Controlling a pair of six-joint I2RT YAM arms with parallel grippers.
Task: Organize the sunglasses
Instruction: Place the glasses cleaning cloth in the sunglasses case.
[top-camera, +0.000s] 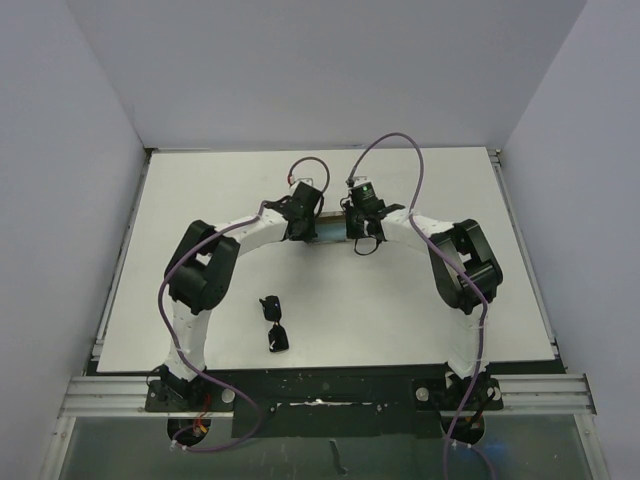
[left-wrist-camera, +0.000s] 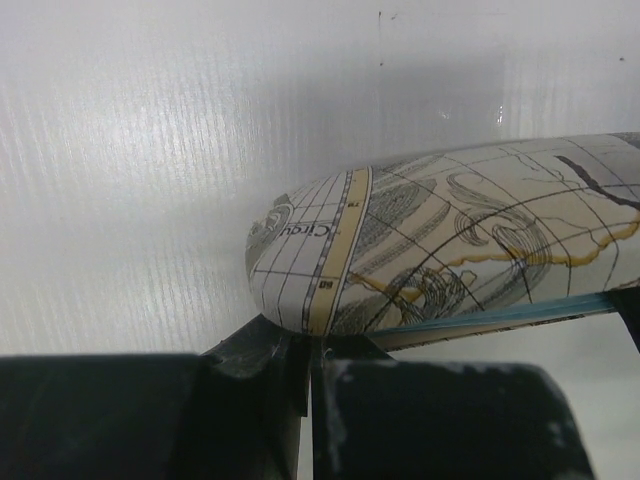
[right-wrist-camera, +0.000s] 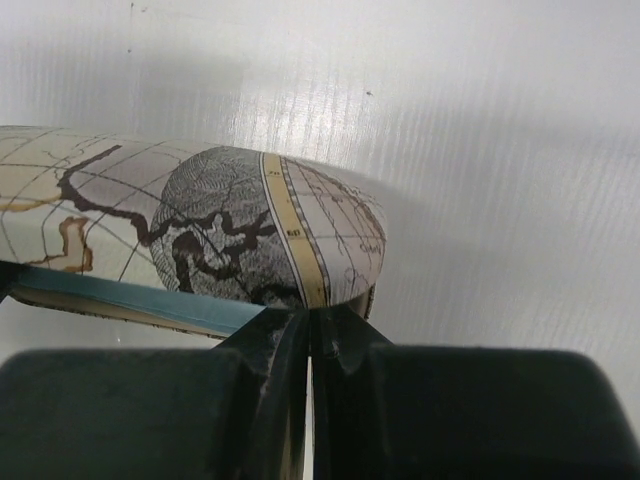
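The left gripper (left-wrist-camera: 305, 352) and right gripper (right-wrist-camera: 308, 328) are closed tight at opposite ends of the case (left-wrist-camera: 450, 240); whether anything is pinched cannot be told. The sunglasses (top-camera: 274, 323) are laid nearer, apart.

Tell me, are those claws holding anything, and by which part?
The left gripper and right gripper, both shut, each meet one end of the oval map-printed case at its lower rim; whether they pinch it cannot be told. The black-framed sunglasses lie apart.

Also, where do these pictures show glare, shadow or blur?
Left wrist: glare on the table beside the case, a soft shadow behind it, left fingers out of focus. Right wrist: shadow beside the case, right fingers soft too. Top: even light, the sunglasses small and dark.
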